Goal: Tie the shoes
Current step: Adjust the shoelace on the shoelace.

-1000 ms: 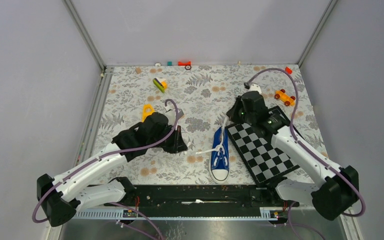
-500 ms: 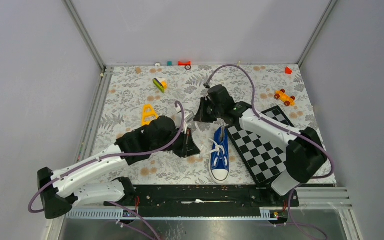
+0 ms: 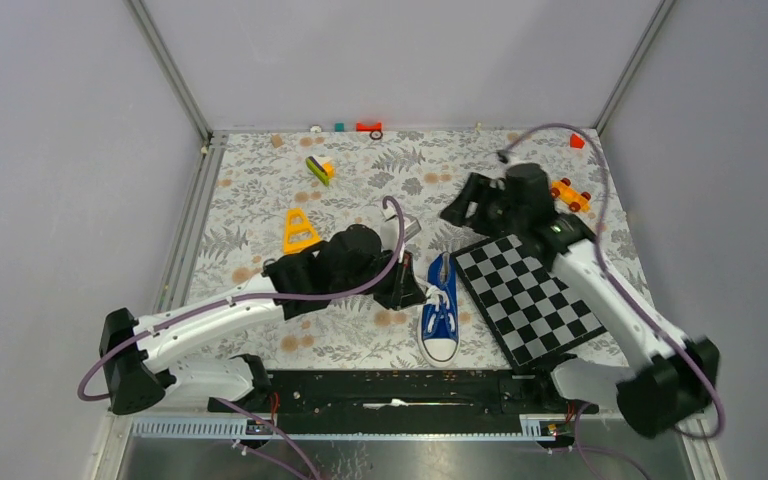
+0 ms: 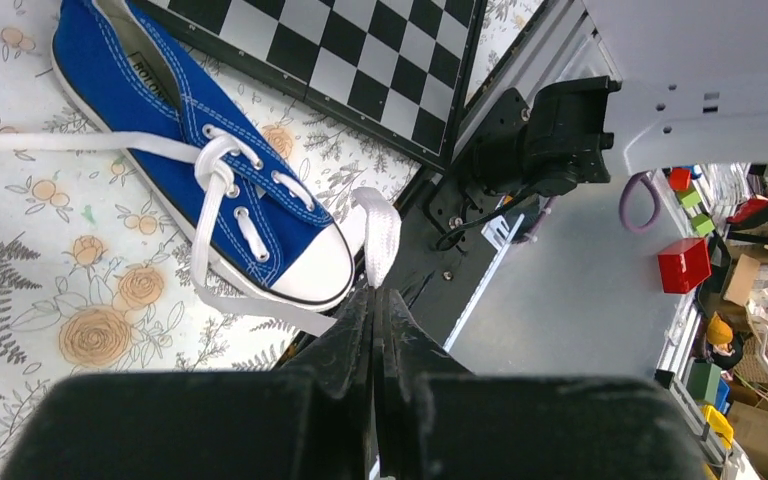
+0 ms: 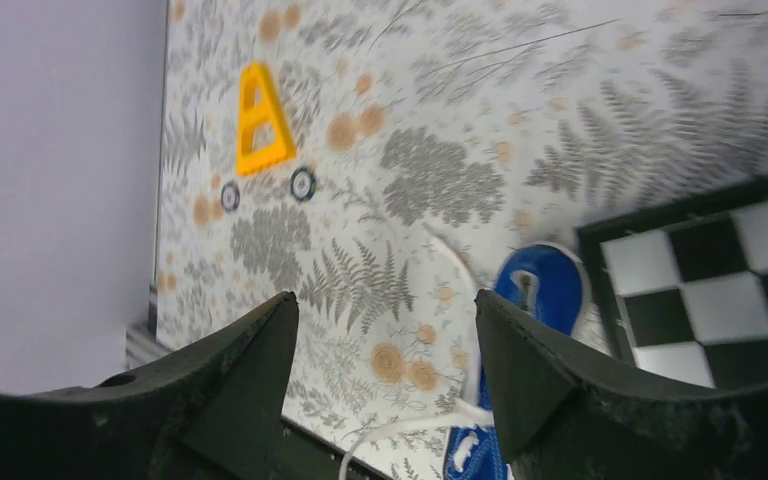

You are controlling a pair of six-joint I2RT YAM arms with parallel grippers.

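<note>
Counter (image 3: 260, 200): flat, covered in a matt grey-and-tan floral print; carries all items below.

Chessboard (image 3: 530, 300): rigid black-and-silver checkered panel, lying askew on the right half of the counter.

Sneaker (image 3: 440, 315): small, blue canvas with white stitching, smooth white rubber sole and toe cap. It lies on the counter near the front edge, toe toward the arm bases, just beside the chessboard's left edge.

Left gripper (image 4: 373, 295): black fingers pressed together, pinching one end of the white lace. Judged purpose: drawing that end clear of the shoe to finish the knot.

Right gripper (image 5: 382, 305): jaws spread wide, holding nothing, raised beyond the heel. It looks placed to go for the other lace end.

White lace (image 4: 380, 235): flat woven tape, limp, threaded through metal eyelets, tied in a half knot over the tongue.

Yellow triangular frame (image 3: 298, 232): hard plastic, lying well apart to the left.
</note>
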